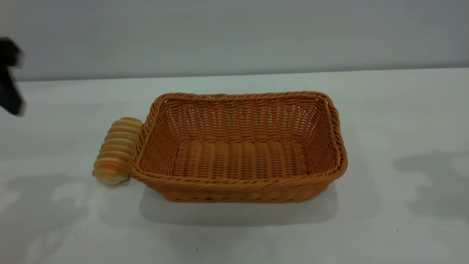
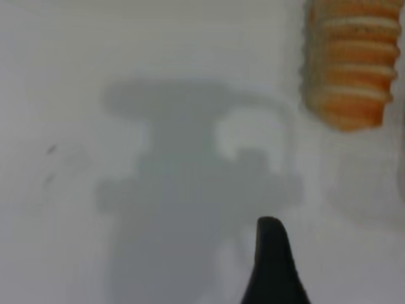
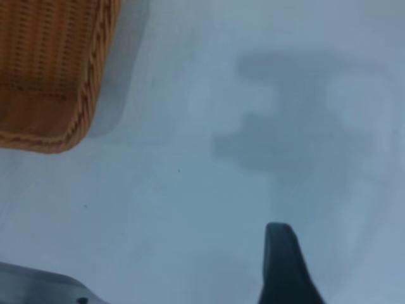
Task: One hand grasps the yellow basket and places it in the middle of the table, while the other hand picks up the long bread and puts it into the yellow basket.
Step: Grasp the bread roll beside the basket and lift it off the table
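Note:
The yellow basket (image 1: 238, 146) stands empty on the middle of the white table (image 1: 384, 110). The long bread (image 1: 116, 150) lies on the table against the basket's left side. My left gripper (image 1: 10, 79) hovers at the far left edge of the exterior view, above and left of the bread, holding nothing. In the left wrist view one of its fingers (image 2: 272, 266) shows over bare table, with the bread (image 2: 351, 60) ahead of it. My right gripper is outside the exterior view. One of its fingers (image 3: 283, 266) shows over bare table, apart from a basket corner (image 3: 50, 69).
A plain grey wall (image 1: 234, 33) runs behind the table's far edge. The arms cast shadows on the table at left (image 1: 44, 205) and right (image 1: 432, 183). Bare table lies in front of the basket and to its right.

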